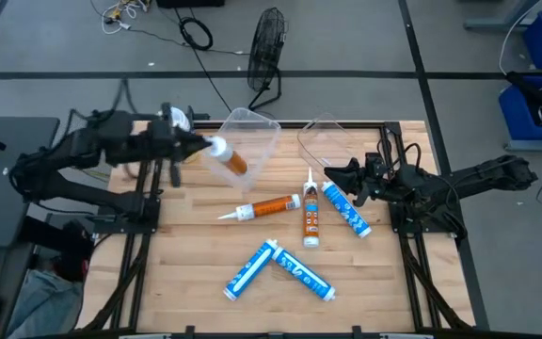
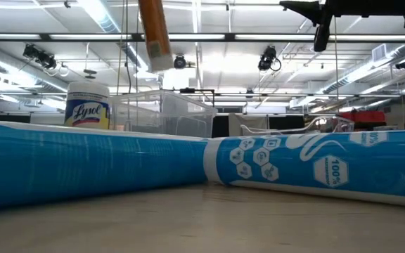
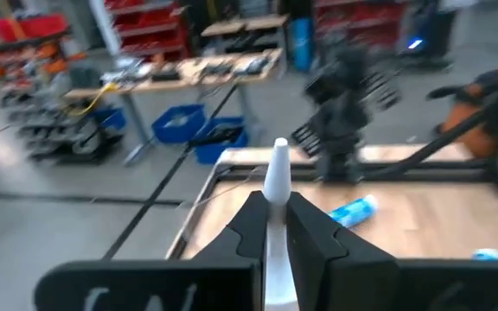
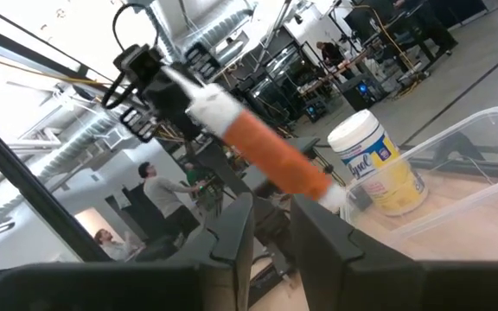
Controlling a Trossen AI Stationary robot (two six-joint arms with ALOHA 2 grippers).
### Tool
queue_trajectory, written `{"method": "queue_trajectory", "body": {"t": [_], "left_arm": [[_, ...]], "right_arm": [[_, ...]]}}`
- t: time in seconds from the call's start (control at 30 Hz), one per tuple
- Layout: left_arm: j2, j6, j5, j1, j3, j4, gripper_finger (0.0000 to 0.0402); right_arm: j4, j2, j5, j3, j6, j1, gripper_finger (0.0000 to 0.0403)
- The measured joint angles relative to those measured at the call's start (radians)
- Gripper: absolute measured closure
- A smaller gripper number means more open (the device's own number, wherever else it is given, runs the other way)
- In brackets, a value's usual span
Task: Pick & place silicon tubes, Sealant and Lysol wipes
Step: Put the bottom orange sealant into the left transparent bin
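Now left end effector grips orange tube over bin.

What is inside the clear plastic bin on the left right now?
The clear plastic bin looks empty as far as shown. The left gripper holds an orange sealant tube above its rim. That tube and the gripper cover part of the bin's floor.

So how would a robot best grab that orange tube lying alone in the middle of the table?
Probably from straight above, fingers across the round middle of the orange tube. It lies flat with bare wood on both long sides, and its white nozzle tapers to a thin tip.
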Motion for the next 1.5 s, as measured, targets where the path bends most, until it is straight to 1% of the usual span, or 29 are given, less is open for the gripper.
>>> {"method": "queue_trajectory", "body": {"t": [0.2, 0.4, 0.5, 0.63, 0.73, 1.0, 1.27, 1.37, 1.5], "left_arm": [[0.129, 0.049, -0.001, 0.138, 0.000, 0.051, 0.0381], [0.249, 0.107, 0.000, 0.251, -0.001, 0.176, 0.0383], [0.300, 0.099, 0.031, 0.298, -0.001, 0.219, 0.0383], [0.353, 0.032, 0.062, 0.346, -0.001, 0.199, 0.0383], [0.382, 0.023, 0.072, 0.362, -0.002, 0.178, 0.0383], [0.434, 0.046, 0.073, 0.386, -0.004, 0.205, 0.0383], [0.425, 0.045, 0.070, 0.387, -0.130, 0.305, 0.0383], [0.423, 0.045, 0.066, 0.391, -0.166, 0.377, 0.0383], [0.425, 0.045, 0.065, 0.405, -0.197, 0.412, 0.0383]], "right_arm": [[-0.017, 0.000, -0.002, 0.000, -0.001, 0.000, 0.0318], [-0.036, 0.000, -0.028, 0.000, 0.001, 0.000, 0.0318], [-0.038, 0.000, -0.035, 0.000, -0.005, 0.000, 0.0318], [-0.042, 0.000, -0.035, 0.000, -0.008, 0.000, 0.0318], [-0.048, 0.000, -0.035, 0.000, -0.016, 0.000, 0.0318], [-0.048, 0.000, -0.035, 0.000, -0.042, 0.000, 0.0318], [-0.061, 0.000, -0.035, 0.000, -0.041, 0.000, 0.0318], [-0.062, 0.000, -0.035, 0.000, -0.041, 0.000, 0.0318], [-0.064, 0.000, -0.035, 0.000, -0.029, 0.000, 0.0318]]}}
